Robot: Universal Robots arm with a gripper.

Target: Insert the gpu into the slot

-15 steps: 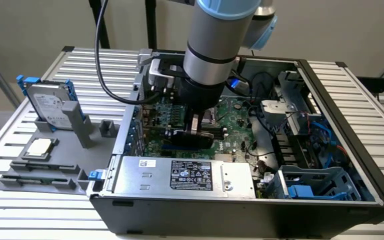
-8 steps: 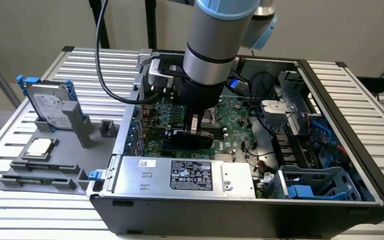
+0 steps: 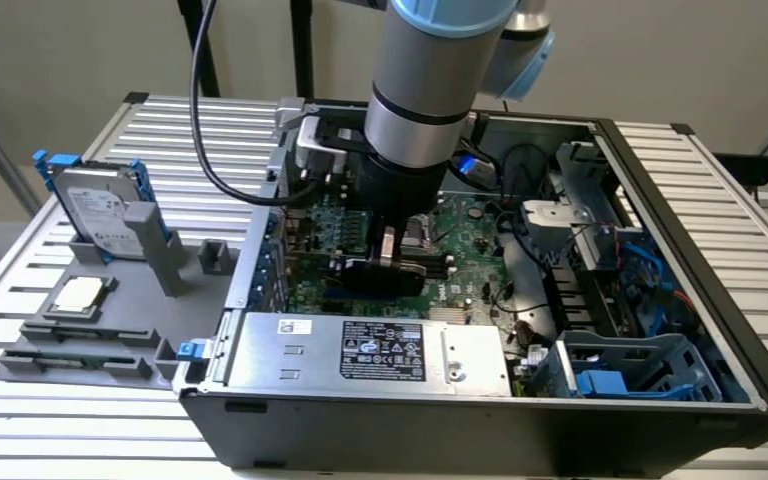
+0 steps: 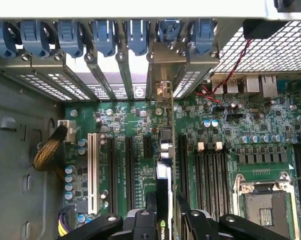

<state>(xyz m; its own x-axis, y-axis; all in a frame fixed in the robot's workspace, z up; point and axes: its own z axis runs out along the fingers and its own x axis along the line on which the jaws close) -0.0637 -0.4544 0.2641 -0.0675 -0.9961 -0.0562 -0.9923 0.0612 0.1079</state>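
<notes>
My gripper (image 4: 166,202) is clamped on the thin black graphics card with a silvery end bracket (image 4: 163,170), held edge-on and running out ahead of the fingers. The card hides its slot from me. Any skew risks snagging the bracket or missing the connector.

Bright, even light — soft shadows

From well off, the exterior view looks aslant down on the computer case (image 3: 491,432), arm (image 3: 424,100) at twelve o'clock. The wrist view faces the motherboard (image 4: 135,114) closely; both share it (image 3: 472,240).
</notes>
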